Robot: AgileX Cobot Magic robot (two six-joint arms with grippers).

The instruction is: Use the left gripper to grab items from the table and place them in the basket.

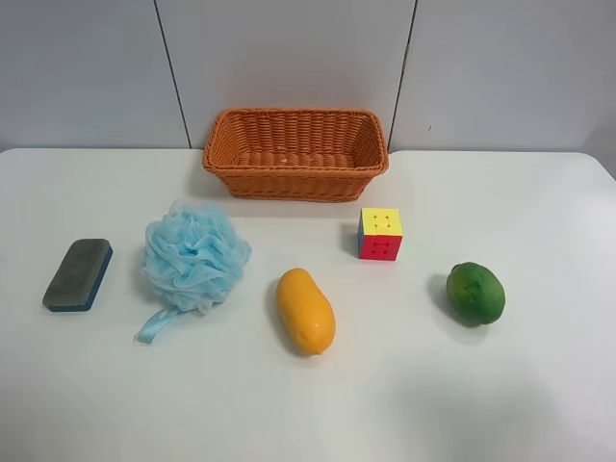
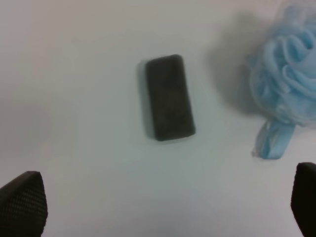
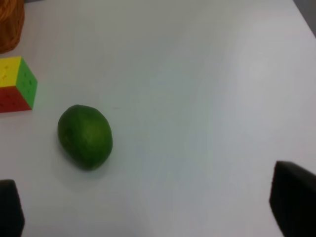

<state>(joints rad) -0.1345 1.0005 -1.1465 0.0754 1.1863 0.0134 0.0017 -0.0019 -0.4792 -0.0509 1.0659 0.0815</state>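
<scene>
On the white table [image 1: 539, 385] lie a grey-and-blue eraser [image 1: 78, 274], a light-blue bath pouf [image 1: 195, 258], an orange-yellow mango [image 1: 305, 310], a puzzle cube [image 1: 380, 234] and a green fruit [image 1: 475, 293]. The orange wicker basket [image 1: 295, 152] stands at the back and holds nothing I can see. No arm shows in the exterior high view. My left gripper [image 2: 160, 207] is open, with fingertips [image 2: 22, 202] wide apart, above the eraser [image 2: 169, 97] and beside the pouf [image 2: 286, 98]. My right gripper [image 3: 153, 205] is open near the green fruit [image 3: 85, 136] and cube [image 3: 17, 84].
A grey panelled wall [image 1: 289, 58] rises behind the table's far edge. A corner of the basket [image 3: 10, 22] shows in the right wrist view. The table's rounded right corner [image 1: 592, 164] is near the wall.
</scene>
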